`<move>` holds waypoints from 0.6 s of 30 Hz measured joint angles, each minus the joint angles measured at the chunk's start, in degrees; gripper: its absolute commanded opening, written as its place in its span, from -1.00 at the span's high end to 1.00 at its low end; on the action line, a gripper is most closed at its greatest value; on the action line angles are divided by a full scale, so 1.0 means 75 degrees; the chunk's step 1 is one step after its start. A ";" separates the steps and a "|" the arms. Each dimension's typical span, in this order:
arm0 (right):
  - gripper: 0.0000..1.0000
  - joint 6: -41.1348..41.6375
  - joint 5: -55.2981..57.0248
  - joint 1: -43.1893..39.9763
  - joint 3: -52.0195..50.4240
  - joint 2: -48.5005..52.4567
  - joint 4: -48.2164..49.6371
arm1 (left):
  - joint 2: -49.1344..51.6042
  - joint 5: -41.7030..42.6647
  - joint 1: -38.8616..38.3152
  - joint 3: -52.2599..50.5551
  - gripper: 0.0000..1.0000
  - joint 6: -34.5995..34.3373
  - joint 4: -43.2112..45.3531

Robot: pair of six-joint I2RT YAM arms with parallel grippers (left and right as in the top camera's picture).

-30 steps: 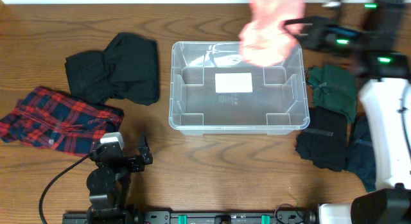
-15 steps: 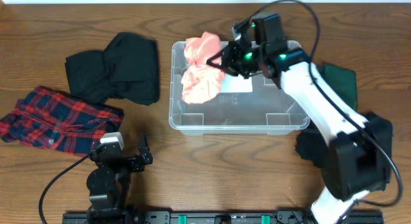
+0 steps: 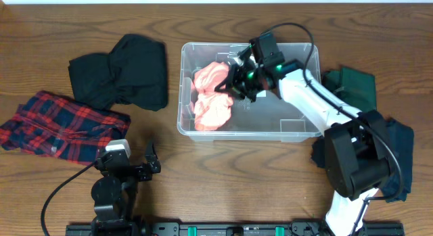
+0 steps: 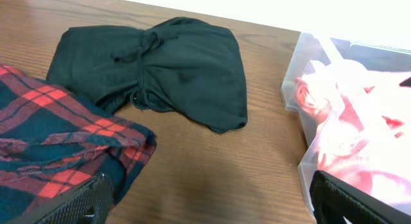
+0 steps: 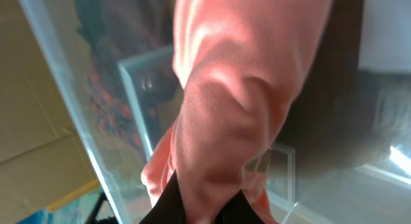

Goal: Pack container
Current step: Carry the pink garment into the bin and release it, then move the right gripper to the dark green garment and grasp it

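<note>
One container (image 3: 270, 132) sits mid-worktop. It is clear plastic, rectangular, with rounded corners and a thick rim. Moulded steps show in its front corners.

One salmon-pink garment (image 3: 210, 99) is inside, bunched in the left half against the left wall. It is soft knit and heavily creased. The top edge is gathered up toward the right gripper (image 3: 232, 87), which is low over the bin's back-left area. In the right wrist view both dark fingers are pinched on a fold of pink cloth, so it's clamped on the fabric.

Five garments lie outside the bin, on the wood-grain worktop (image 3: 223, 189):
- 1 black garment (image 3: 125, 77) is left of the bin, near it but apart. It is matte and folded into a rough rectangle, and the left wrist view shows a drawstring across it.
- 1 plaid garment (image 3: 61, 124) is far left, touching or just overlapping the black one's lower edge. It is woven red/navy check, rumpled.
- 1 dark green garment (image 3: 355, 87) is just right of the bin, and the arm hides part of it.
- 1 black or charcoal garment (image 3: 323, 155) is at the bin's front-right corner, mostly under the arm.
- 1 navy garment (image 3: 400, 145) is far right, with only its edge visible.

Left gripper (image 4: 209, 195) is down near the front-left of the worktop, aimed at the plaid and black pieces. Its fingers are spread wide, with nothing between them.
</note>
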 measured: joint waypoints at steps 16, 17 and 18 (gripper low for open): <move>-0.47 -0.1422 0.1818 0.0058 -0.0178 -0.0344 -0.1582 | 0.0000 -0.0003 0.0000 0.0000 -0.96 0.0000 0.0003; -0.54 -0.1609 0.2244 0.0032 -0.0187 -0.0574 -0.1807 | 0.0000 -0.0003 0.0000 0.0000 -0.96 0.0000 0.0000; -0.62 -0.1757 0.2617 -0.0003 -0.0192 -0.0839 -0.1979 | 0.0000 -0.0003 0.0000 0.0000 -0.96 0.0000 0.0000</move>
